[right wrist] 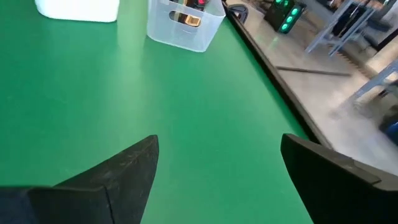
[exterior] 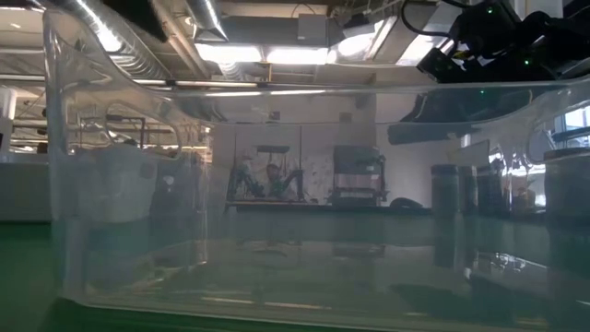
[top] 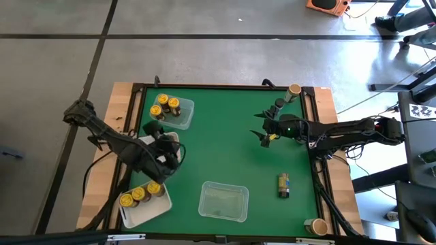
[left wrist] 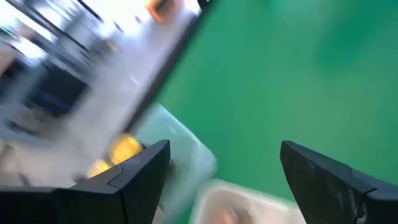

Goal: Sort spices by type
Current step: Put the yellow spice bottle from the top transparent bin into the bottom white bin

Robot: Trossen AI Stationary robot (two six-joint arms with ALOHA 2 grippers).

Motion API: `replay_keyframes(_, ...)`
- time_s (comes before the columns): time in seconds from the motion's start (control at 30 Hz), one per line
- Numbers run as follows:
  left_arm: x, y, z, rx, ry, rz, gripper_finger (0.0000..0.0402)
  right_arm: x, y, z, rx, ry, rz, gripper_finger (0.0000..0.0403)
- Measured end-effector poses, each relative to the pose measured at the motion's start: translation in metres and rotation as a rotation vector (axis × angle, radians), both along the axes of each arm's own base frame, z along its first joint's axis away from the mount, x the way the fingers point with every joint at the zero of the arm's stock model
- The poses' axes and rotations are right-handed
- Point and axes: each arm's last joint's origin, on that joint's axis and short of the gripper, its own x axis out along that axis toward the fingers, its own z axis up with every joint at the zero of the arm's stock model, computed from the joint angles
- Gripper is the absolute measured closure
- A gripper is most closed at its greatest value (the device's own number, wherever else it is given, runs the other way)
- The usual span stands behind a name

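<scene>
Spice jars, yellow lids: three (top: 164, 107) in a clear tray (top: 182, 114) at the far left of the surface (top: 231, 150); three more (top: 139, 193) in a white tray (top: 146, 209) at the near left edge. One dark jar (top: 279, 105) stands just beyond the right gripper. One jar (top: 284, 185) lies on its side near the right edge, well nearer the camera side than that gripper. Tan-lidded jars sit at the far right corner (top: 294, 90) and near right corner (top: 314, 226).

Left gripper (top: 165, 151): fingers (left wrist: 140, 168) spread apart, holding nothing, hanging between the two filled trays. Arm reaches in from the left edge, elbow bent.

Right gripper (top: 266, 135): fingers (right wrist: 121, 168) spread apart, holding nothing, above bare green. Arm stretches in level from the right edge.

Empty clear tray (top: 223, 201): near edge, centre, well apart from both grippers; its wall (exterior: 295, 184) fills the low view.

Open room: the surface between the two grippers is bare green. Black rail (top: 218, 86) runs along the far edge.
</scene>
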Motion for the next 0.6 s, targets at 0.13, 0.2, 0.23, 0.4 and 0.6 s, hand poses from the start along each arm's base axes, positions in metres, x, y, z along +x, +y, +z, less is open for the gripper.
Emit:
replay_keyframes(0.13, 0.008, 0.009, -0.004, 0.126, -0.004, -0.001, 0.01, 0.0, 0.0, 0.001, 0.044, -0.03, -0.016, 0.0065)
replay_keyframes(0.2, 0.011, 0.019, -0.007, 0.16, 0.008, 0.04, 0.01, 0.001, -0.001, 0.002, 0.034, -0.043, -0.032, 0.0065)
replay_keyframes(0.23, 0.013, 0.025, -0.008, 0.184, 0.016, 0.064, 0.01, 0.001, -0.001, 0.003, 0.028, -0.053, -0.042, 0.0065)
replay_keyframes(0.4, 0.019, 0.069, -0.021, 0.243, 0.121, 0.219, 0.01, 0.002, -0.006, 0.011, -0.009, -0.134, -0.107, 0.0065)
replay_keyframes(0.6, 0.021, 0.135, -0.033, 0.19, 0.172, 0.475, 0.01, -0.003, -0.032, 0.019, -0.022, -0.17, -0.229, 0.0065)
